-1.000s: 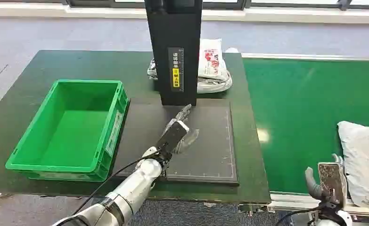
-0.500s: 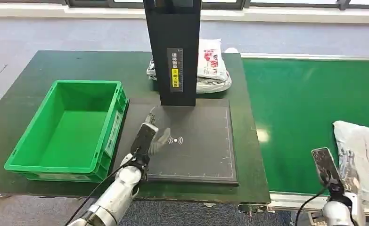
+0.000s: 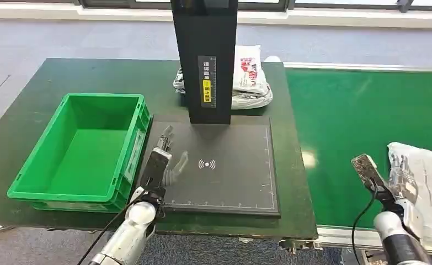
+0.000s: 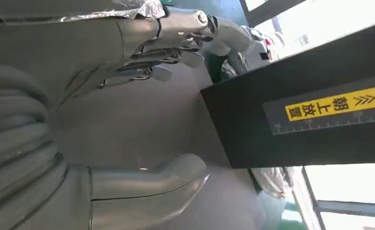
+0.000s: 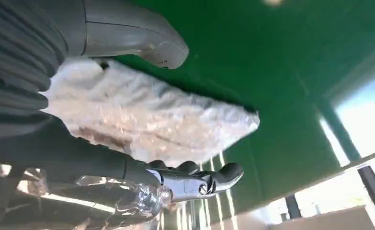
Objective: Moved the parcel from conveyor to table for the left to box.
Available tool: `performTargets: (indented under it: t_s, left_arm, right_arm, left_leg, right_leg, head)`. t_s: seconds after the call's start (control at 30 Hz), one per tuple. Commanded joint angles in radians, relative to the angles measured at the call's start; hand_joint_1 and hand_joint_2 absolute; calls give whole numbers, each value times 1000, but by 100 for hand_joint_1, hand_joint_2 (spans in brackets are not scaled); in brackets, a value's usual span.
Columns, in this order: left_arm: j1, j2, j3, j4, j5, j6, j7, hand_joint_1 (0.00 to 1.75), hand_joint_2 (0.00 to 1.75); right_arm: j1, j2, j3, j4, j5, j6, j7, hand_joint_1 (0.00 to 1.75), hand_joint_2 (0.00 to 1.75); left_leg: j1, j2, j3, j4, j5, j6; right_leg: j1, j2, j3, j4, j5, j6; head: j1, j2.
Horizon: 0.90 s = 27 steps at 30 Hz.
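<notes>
Since the parcel looks like a soft, crinkly, slippery poly bag, my right hand, fingers spread around it but not clamped yet, should grab mid-body, left hand idle and empty.

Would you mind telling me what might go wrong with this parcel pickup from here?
The right robot hand brackets the crinkled plastic parcel on the conveyor, thumb apart; the slack wrap may slip out. The left robot hand hovers open over the black pad, where the parcel may land.
</notes>
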Motion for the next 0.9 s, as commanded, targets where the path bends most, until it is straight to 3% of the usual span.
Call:
performTargets:
  t_s: [0.03, 0.27, 0.37, 0.67, 0.9]
  left_arm:
    - [6, -13, 51, -14, -18, -5, 20, 0, 175]
    - [5, -21, 70, -3, -19, 11, 26, 0, 175]
    - [14, -22, 78, -16, -21, 22, 27, 0, 175]
    - [55, -19, 96, -84, -50, 28, 54, 0, 175]
    - [68, -21, 105, -111, -65, 25, 67, 0, 175]
  right_arm:
    - [-315, -8, 226, 364, 207, -26, 151, 0, 175]
    - [-389, -28, 305, 452, 369, 65, 385, 0, 175]
    - [-389, -21, 300, 460, 386, 110, 434, 0, 175]
    - [-356, -20, 242, 456, 378, 167, 487, 0, 175]
    - [-319, -2, 190, 440, 348, 158, 442, 0, 175]
  left_leg:
    - [0, 10, 5, -1, -1, 0]
    - [0, 3, 4, -1, 1, 1]
    - [0, 2, 3, 0, 1, 1]
    - [1, 2, 4, -1, 1, 1]
    - [1, 0, 2, 0, 2, 1]
  right_leg:
    - [0, 10, 2, -2, 3, -1]
    - [1, 4, 3, -2, 2, 0]
    - [0, 3, 1, -1, 2, 0]
    - [1, 2, 4, -2, 2, 0]
    - [1, 0, 2, -2, 2, 0]
  head:
    - [0, 0]
    - [0, 0]
    - [0, 0]
    - [0, 0]
    - [0, 0]
